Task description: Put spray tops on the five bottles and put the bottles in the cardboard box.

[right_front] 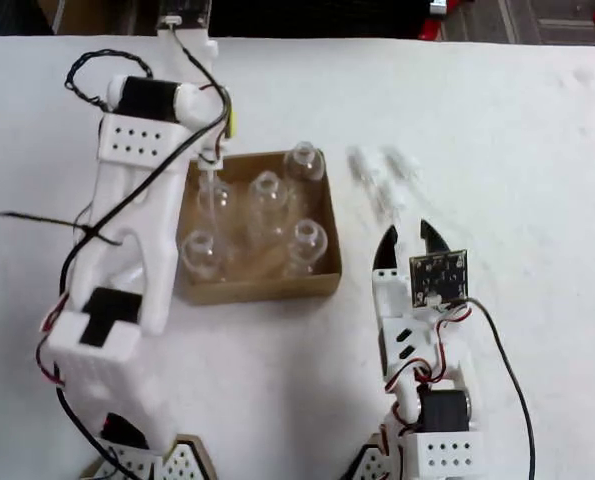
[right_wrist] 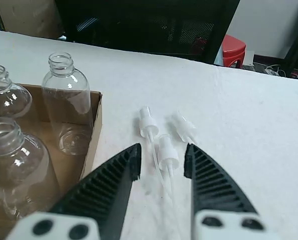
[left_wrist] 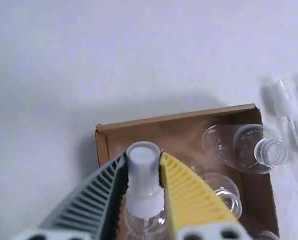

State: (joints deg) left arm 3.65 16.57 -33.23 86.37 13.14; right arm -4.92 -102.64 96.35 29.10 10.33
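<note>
The cardboard box [right_front: 259, 288] stands mid-table with several clear bottles upright in it. My left gripper [left_wrist: 142, 160] hangs over the box's back left corner, its grey and yellow fingers shut on a white spray top [left_wrist: 142, 172] held above a bottle [left_wrist: 141, 222]. The high view shows that gripper [right_front: 213, 172] at the same corner. Other bottles [left_wrist: 244, 147] [right_wrist: 68, 102] stand open-necked. My right gripper [right_wrist: 161, 157] [right_front: 408, 240] is open, just short of the loose spray tops [right_wrist: 150, 122] [right_front: 382, 178] lying on the table right of the box.
The white tabletop [right_front: 517, 150] stretches free to the right and back of the box. Cables [right_front: 87, 75] trail by the left arm. A dark chair and a red stool [right_wrist: 233, 50] stand beyond the table's far edge.
</note>
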